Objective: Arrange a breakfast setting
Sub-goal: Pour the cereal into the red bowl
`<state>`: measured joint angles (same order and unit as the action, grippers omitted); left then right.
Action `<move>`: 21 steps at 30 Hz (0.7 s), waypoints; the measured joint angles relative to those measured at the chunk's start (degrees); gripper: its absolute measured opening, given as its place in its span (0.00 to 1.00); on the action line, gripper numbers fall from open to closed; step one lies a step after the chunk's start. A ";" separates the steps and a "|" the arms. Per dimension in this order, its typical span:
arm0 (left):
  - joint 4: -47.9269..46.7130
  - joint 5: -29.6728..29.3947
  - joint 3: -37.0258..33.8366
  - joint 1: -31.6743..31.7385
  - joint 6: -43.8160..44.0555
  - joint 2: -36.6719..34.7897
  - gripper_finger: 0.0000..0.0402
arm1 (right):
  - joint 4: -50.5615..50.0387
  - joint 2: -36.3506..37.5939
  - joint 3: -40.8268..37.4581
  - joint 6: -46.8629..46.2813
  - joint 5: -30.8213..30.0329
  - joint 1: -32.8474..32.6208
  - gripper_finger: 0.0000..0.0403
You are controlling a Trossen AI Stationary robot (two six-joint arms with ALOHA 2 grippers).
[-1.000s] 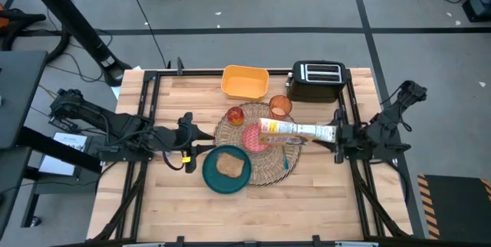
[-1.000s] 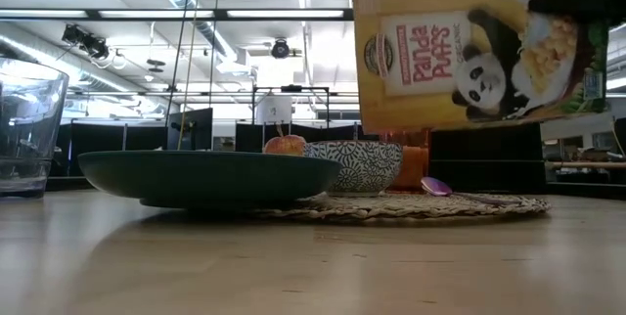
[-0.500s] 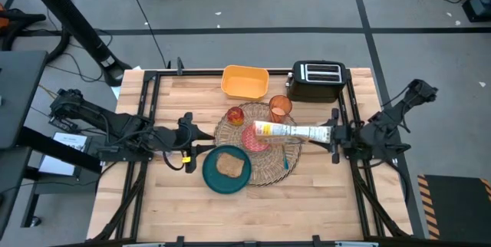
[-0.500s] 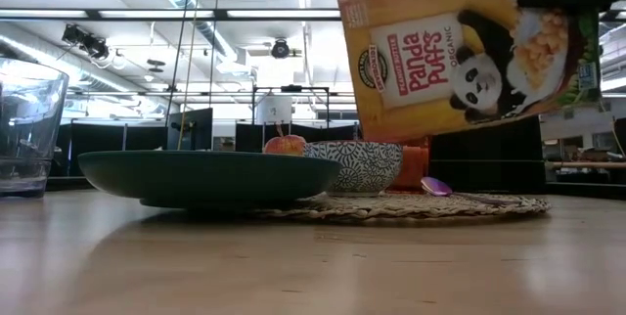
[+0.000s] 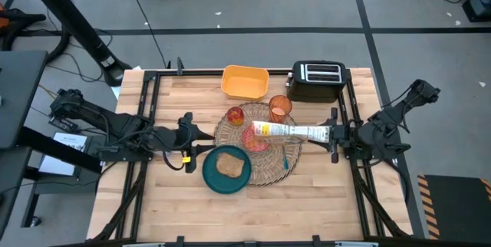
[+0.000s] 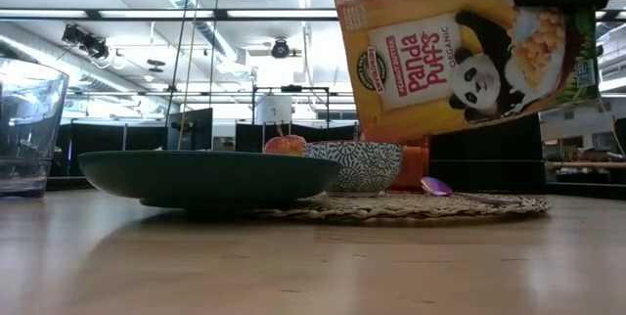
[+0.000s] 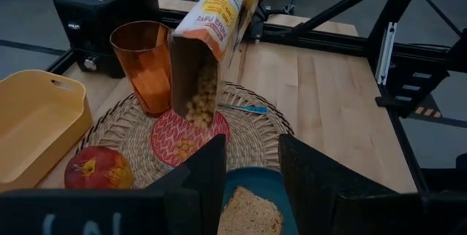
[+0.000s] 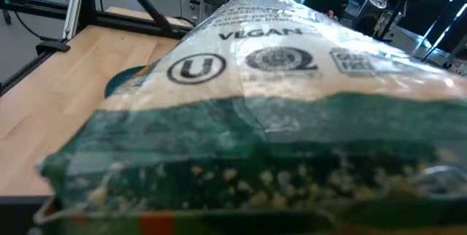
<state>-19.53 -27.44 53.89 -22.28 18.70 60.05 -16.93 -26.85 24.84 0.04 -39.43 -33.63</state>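
Note:
My right gripper is shut on a yellow Panda Puffs cereal box, held above the round woven placemat. The box's open end slants down over the small pink bowl, and puffs fall into the bowl. A toast slice lies on the dark teal plate, which rests partly on the mat's near left edge. The orange cup, the red fruit and the blue-green spoon sit on the mat. My left gripper is open and empty just left of the plate. My right gripper holds the cereal box by its closed bottom end, coming level from the table's right side. The box fills the right wrist view and hides the fingers. The box is lifted clear and lies nearly level, its open end tipped down toward the bowl.
A black toaster and a yellow tray stand at the table's far edge behind the mat. A clear glass shows at the left of the low view. Bare wood lies along the near edge and at the left.
My right gripper has turned slightly at the wrist, tilting the cereal box a little. The box's open end has tipped lower toward the pink bowl. My left arm has kept still.

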 joint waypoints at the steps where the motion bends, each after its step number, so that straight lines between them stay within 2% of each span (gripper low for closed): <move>1: 0.00 0.00 0.01 0.00 0.02 0.00 0.33 | -0.37 0.29 0.16 -0.05 -0.07 0.00 0.50; 21: 0.00 0.02 0.02 0.00 0.00 0.00 0.33 | 1.64 1.23 0.33 0.19 0.72 0.02 0.50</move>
<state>-19.53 -27.42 53.91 -22.28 18.70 60.05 -15.29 -25.61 25.17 0.22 -38.71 -33.61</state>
